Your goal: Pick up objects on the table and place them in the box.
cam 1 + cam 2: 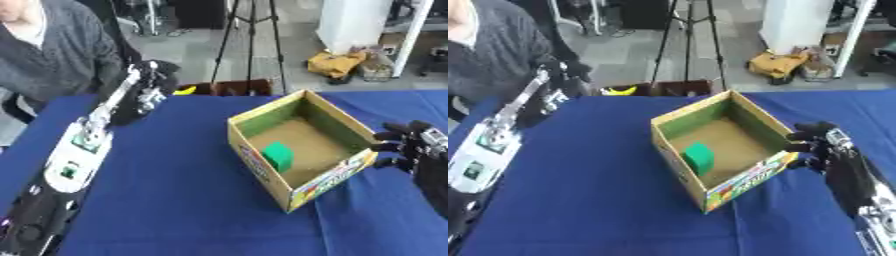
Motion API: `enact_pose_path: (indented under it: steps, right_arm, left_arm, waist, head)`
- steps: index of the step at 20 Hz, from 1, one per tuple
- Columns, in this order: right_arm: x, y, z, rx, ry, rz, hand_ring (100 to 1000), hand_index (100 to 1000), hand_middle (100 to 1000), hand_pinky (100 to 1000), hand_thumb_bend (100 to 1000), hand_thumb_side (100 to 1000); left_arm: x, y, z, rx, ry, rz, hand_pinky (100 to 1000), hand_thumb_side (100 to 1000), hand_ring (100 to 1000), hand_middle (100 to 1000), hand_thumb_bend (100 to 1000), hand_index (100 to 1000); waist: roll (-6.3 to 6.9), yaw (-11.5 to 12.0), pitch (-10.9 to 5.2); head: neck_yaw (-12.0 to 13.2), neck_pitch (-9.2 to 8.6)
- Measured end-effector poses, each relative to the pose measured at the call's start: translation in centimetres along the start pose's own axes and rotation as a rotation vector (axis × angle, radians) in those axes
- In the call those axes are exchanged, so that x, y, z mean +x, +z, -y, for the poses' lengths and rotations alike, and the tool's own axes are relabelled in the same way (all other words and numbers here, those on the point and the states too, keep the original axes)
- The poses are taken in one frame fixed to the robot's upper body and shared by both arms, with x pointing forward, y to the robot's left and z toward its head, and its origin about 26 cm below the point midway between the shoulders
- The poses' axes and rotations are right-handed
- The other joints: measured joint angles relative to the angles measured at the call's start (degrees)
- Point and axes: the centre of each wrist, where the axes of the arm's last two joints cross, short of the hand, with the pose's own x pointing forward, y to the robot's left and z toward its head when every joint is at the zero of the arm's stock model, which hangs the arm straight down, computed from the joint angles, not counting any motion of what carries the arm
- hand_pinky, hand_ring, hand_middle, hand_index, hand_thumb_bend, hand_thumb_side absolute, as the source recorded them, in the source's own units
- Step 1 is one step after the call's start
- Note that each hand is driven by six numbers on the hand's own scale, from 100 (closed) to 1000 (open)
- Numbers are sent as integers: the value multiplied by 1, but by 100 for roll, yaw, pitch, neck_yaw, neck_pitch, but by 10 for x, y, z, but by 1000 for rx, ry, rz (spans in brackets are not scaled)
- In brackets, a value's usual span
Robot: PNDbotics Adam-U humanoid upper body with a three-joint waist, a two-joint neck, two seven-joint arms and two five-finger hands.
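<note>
The blue-covered counter [175, 190] fills most of both views, cut off at the near and side edges. On it stands one open cardboard box [302, 150], turned cornerwise, with a brown floor, green inner walls and printed colour on its near outer wall that is too blurred to read. Inside the box lies one green block [279, 155], close to the near-left wall. The left arm reaches from the lower left up toward the far left corner of the counter; its left robot hand [150, 80] is dark against a person's dark clothing there, and whether the fingers are spread or curled cannot be told. The right robot hand [820, 145] sits just beside the box's right corner with its fingers spread and holding nothing; whether they touch the cardboard is unclear. The right eye view shows this hand with its forearm, while the left eye view cuts the arm off at the edge. A small yellow thing [621, 91] peeks over the counter's far edge, mostly hidden.
</note>
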Motion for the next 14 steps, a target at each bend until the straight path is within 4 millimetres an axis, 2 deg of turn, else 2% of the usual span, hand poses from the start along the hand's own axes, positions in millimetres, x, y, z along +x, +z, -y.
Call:
enact_pose_path:
  steps: [3,7,14]
  right_arm:
    - [2,1,1,-19,0,11,740,866,734,581,100,1000]
    - [0,6,5,-56,-6,13,739,861,733,575,100,1000]
    - [0,8,6,-88,-10,17,738,858,732,574,100,1000]
  left_arm:
    - [-10,23,-4,80,91,-63,557,942,557,612,602,796]
    - [-15,43,-5,165,181,-104,555,949,554,611,603,794]
    - [-18,55,-2,215,236,-133,555,951,554,611,604,794]
  waist:
    - [-25,37,-2]
    - [-51,77,-2]
    - [-65,114,0]
  head:
    - [-20,12]
    - [-37,45]
    - [-44,49]
